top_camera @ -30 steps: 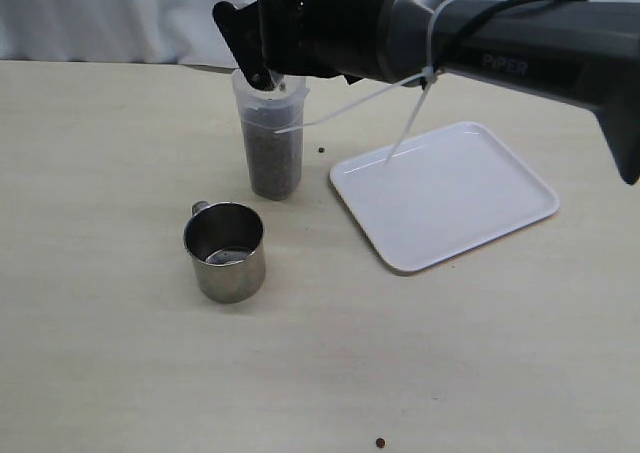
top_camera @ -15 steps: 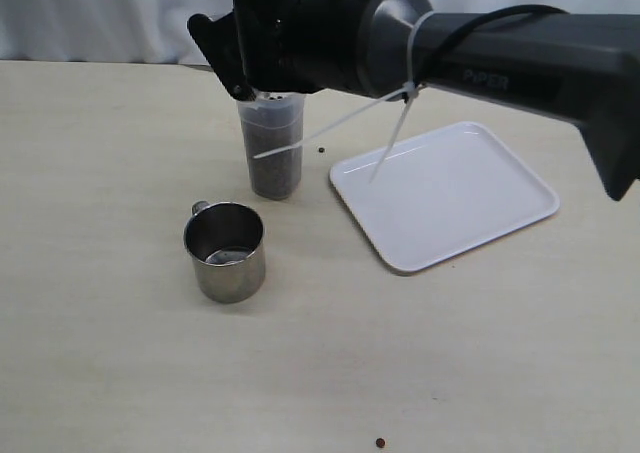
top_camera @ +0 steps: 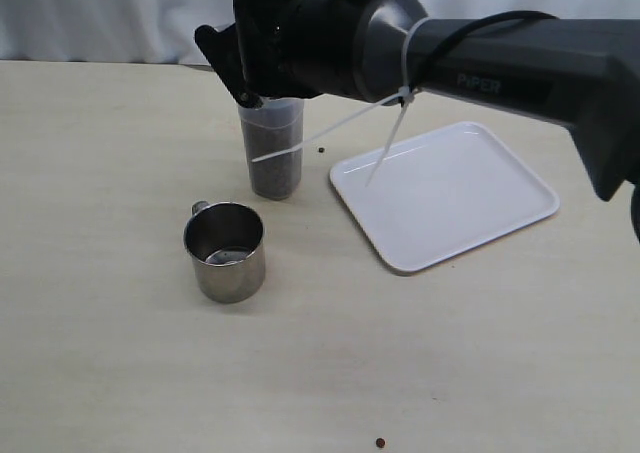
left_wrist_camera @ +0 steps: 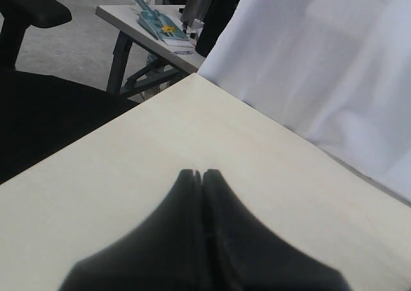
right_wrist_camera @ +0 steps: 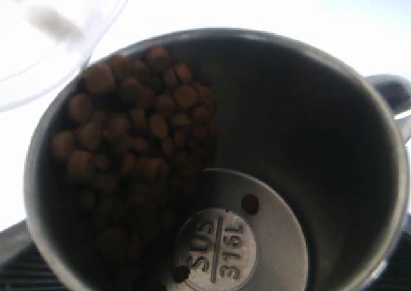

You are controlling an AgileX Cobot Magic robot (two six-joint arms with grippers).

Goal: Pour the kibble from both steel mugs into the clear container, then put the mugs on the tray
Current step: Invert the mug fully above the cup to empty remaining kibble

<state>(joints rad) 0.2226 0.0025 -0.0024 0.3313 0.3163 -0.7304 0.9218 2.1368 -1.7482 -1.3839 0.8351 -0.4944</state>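
Observation:
My right gripper (top_camera: 240, 68) is above the clear container (top_camera: 275, 163) and covers its rim. It is shut on a steel mug (right_wrist_camera: 334, 130), which the arm hides in the exterior view. The right wrist view looks into this tilted mug. Kibble (right_wrist_camera: 135, 143) is heaped against its lower wall, next to the container's rim (right_wrist_camera: 58, 40). The container is mostly full of kibble (top_camera: 274, 173). The second steel mug (top_camera: 225, 251) stands upright and empty on the table in front of the container. The white tray (top_camera: 445, 193) lies to the right with nothing on it. My left gripper (left_wrist_camera: 203, 173) is shut over bare table.
One stray pellet (top_camera: 321, 151) lies between the container and the tray, and another (top_camera: 380, 442) near the front edge. The right arm (top_camera: 500, 58) spans the back of the table above the tray. The left wrist view shows a table corner with a white curtain (left_wrist_camera: 321, 60) behind.
The right arm has shifted left and come down, so the gripper now covers the container's rim. The mug on the table and the tray have not moved.

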